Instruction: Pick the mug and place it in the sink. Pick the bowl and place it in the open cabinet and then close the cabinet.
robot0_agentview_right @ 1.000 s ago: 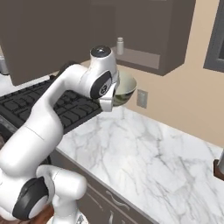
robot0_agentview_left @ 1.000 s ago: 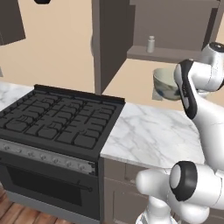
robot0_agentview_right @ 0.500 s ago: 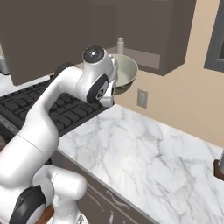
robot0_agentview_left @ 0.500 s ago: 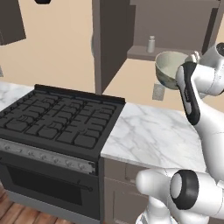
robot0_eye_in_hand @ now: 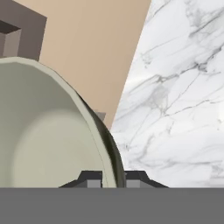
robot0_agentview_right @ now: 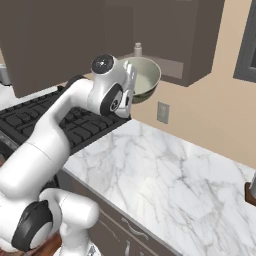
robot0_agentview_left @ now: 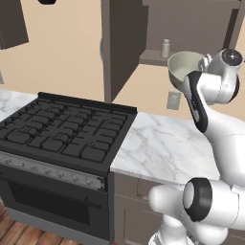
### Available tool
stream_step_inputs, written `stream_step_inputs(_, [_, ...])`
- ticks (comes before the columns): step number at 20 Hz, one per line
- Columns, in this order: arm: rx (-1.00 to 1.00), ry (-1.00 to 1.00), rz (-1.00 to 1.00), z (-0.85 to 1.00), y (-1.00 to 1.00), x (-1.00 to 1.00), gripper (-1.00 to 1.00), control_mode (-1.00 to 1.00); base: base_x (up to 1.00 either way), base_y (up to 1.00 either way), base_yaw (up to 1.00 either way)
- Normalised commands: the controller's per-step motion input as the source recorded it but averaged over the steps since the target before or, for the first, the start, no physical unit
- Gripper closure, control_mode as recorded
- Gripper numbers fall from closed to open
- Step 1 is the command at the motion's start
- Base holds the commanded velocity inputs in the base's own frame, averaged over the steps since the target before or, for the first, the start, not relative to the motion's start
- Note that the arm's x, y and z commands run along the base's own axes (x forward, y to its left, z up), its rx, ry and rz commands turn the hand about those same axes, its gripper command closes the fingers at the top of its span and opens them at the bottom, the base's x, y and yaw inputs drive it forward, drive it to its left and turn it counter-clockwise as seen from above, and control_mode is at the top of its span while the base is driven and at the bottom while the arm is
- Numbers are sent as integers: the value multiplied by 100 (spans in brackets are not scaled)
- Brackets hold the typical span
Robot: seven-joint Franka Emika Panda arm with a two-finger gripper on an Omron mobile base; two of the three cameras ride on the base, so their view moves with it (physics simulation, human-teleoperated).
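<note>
While we hold the bowl point(robot0_agentview_left: 185, 70) raised well above the marble worktop point(robot0_agentview_right: 170, 175), our pincer point(robot0_eye_in_hand: 113, 178) is clamped on its rim, one fingertip inside the wall and one outside. From the left base camera the bowl sits tipped, its open mouth facing partly toward us, just below and in front of the open cabinet point(robot0_agentview_left: 191, 33). The cabinet's bottom shelf point(robot0_agentview_right: 172, 70) lies directly beyond the bowl and slightly higher, so we judge that the coming move is a short lift and a push straight back over the shelf's front edge. A small pale bottle point(robot0_agentview_left: 165, 48) stands at the left end of that shelf, near where the bowl would go in. The cabinet door point(robot0_agentview_left: 119, 43) hangs open to the left of the bowl, edge toward us. Below, a black stove point(robot0_agentview_left: 62, 134) meets the worktop's left edge, and a wall socket point(robot0_agentview_right: 162, 112) sits on the beige wall under the cabinet. We can read no brand, label or writing anywhere.
</note>
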Motion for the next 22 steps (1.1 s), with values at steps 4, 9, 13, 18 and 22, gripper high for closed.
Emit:
stream_step_inputs(4, [-5,-7,-11,24,0,38,100,-100,0,0,0])
stream_step_inputs(9, [-6,-4,-13,34,6,20,100,-100,0,0,0])
stream_step_inputs(13, [-1,0,-9,31,0,36,100,-100,0,0,0])
stream_step_inputs(18, [0,6,-1,42,0,41,100,-100,0,0,0])
stream_step_inputs(22, [0,14,0,43,-1,37,100,-100,0,0,0])
